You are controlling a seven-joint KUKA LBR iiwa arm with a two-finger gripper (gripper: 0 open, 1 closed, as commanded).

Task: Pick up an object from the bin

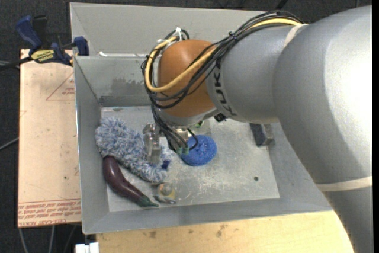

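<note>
My gripper hangs under the orange wrist cover, low in the middle of the bin. It is down at the right edge of a fluffy blue-and-white cloth that lies at the left of the bin floor. A round blue spongy ball rests just to the gripper's right, partly hidden by the gripper's body. In front of the cloth lies a dark purple toy eggplant, with its green stem pointing right.
A small pale round thing sits by the eggplant's stem near the front wall. A grey-blue block lies at the right, partly under the arm. The arm and its cables cover the bin's back and right.
</note>
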